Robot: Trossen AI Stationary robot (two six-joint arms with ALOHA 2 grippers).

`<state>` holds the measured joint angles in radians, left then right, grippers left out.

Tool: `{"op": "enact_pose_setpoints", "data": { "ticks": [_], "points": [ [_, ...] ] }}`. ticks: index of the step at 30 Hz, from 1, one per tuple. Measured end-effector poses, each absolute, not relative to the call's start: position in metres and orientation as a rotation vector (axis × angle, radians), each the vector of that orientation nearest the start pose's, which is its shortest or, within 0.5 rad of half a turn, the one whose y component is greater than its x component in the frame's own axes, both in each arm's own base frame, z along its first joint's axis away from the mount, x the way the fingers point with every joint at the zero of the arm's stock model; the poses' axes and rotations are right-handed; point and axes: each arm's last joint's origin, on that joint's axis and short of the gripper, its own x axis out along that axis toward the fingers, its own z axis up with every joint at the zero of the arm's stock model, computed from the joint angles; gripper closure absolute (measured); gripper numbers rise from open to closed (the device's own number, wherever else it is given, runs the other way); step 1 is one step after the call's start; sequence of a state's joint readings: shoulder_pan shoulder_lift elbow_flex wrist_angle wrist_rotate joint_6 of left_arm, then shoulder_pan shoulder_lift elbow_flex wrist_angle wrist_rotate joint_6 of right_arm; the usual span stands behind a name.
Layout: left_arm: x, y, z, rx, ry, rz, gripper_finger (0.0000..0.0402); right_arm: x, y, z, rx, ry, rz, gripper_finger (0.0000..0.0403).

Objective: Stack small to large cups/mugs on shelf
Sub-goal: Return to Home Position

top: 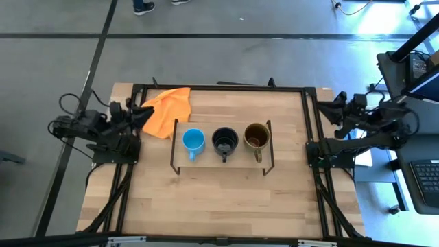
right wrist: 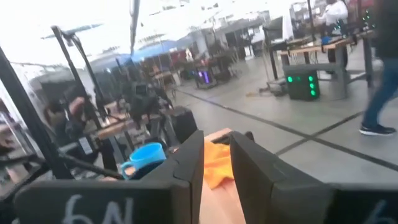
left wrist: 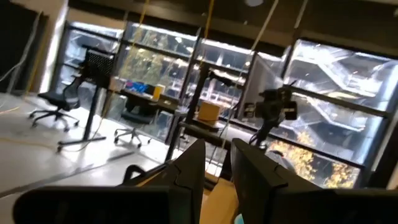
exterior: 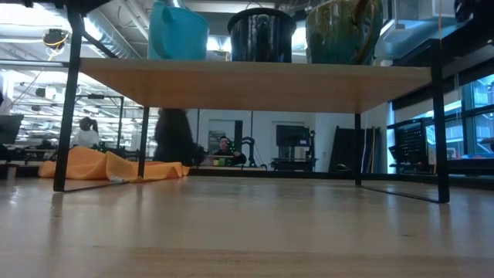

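Three mugs stand upright in a row on the low wooden shelf (top: pixel 219 161), on their bases: the light-blue one (top: pixel 193 140) at the left, the black one (top: pixel 225 140) in the middle, the olive-brown one (top: pixel 256 136) at the right. Their handles point toward the table's near edge. In the low view they stand on the shelf board (exterior: pixel 255 81). My left gripper (top: pixel 145 113) is raised at the table's left edge, my right gripper (top: pixel 331 110) at the right edge. Both are empty, with a narrow gap between the fingers in the left (left wrist: pixel 217 149) and right (right wrist: pixel 217 140) wrist views.
An orange cloth (top: pixel 168 110) lies crumpled on the table at the far left, beside my left gripper and behind the shelf's left end. A black frame (top: pixel 219 88) runs along the table's edges. People show in the room beyond the table.
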<state>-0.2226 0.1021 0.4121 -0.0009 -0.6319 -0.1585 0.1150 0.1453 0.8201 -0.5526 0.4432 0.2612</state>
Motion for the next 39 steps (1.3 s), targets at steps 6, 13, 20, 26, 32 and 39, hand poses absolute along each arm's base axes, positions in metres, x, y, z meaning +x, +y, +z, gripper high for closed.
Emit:
{"op": "enact_pose_setpoints", "data": {
  "ticks": [6,13,20,26,32,39],
  "points": [
    [0.069,-0.001,0.276,-0.270,-0.388,0.267,0.0329,0.014,-0.010,0.330,0.315,-0.264,-0.251,0.0322],
    [0.068,-0.004,0.275,-0.255,-0.417,0.139,0.0329,0.017,-0.008,0.320,0.327,-0.334,-0.188,0.0322],
    [0.068,-0.005,0.276,-0.266,-0.428,0.087,0.0329,0.032,-0.005,0.308,0.326,-0.376,-0.147,0.0322],
    [0.074,-0.006,0.262,-0.283,-0.532,0.116,0.0329,0.037,-0.004,0.305,0.314,-0.421,-0.127,0.0322],
    [0.079,-0.010,0.248,-0.321,-0.532,0.130,0.0329,0.035,-0.004,0.308,0.321,-0.437,-0.124,0.0322],
    [0.080,-0.015,0.242,-0.317,-0.506,0.110,0.0329,0.035,-0.004,0.308,0.323,-0.434,-0.124,0.0322]
  ]
}}
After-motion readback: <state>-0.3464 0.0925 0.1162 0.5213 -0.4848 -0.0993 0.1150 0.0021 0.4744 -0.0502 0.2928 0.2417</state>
